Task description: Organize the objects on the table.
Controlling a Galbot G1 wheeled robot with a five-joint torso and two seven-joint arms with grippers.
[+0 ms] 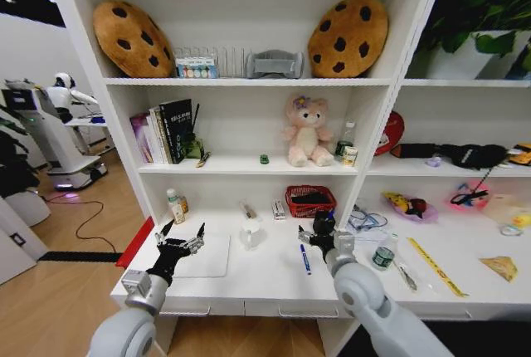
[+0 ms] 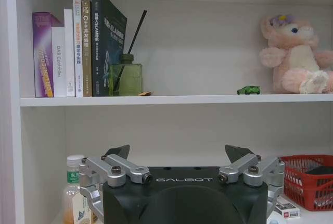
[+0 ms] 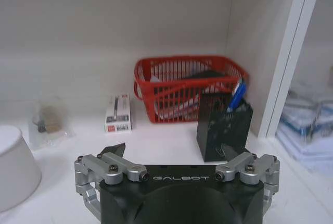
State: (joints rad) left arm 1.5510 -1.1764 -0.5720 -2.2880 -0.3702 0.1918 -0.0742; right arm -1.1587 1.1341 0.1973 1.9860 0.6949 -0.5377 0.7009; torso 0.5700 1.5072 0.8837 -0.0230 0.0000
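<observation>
My left gripper [image 1: 182,232] [image 2: 178,152] hangs open over the slim white laptop [image 1: 203,259] at the table's [image 1: 265,282] left end. My right gripper [image 1: 322,241] [image 3: 171,151] is open too, just in front of a black pen holder [image 3: 223,130] [image 1: 323,222] with a blue pen in it. Another blue pen [image 1: 305,259] lies on the table beside that gripper. A white cup [image 1: 250,233] stands between the arms. A green-capped bottle [image 1: 384,254] stands to the right. The tiny green toy car [image 1: 264,158] [image 2: 248,90] sits on the shelf above.
A red basket [image 1: 310,201] [image 3: 187,86] and a small box [image 3: 118,113] stand at the back of the table. Another bottle [image 1: 176,206] [image 2: 75,195] is at the back left. Books [image 2: 78,47], a pink bear [image 1: 306,131] and shelf uprights close in the space.
</observation>
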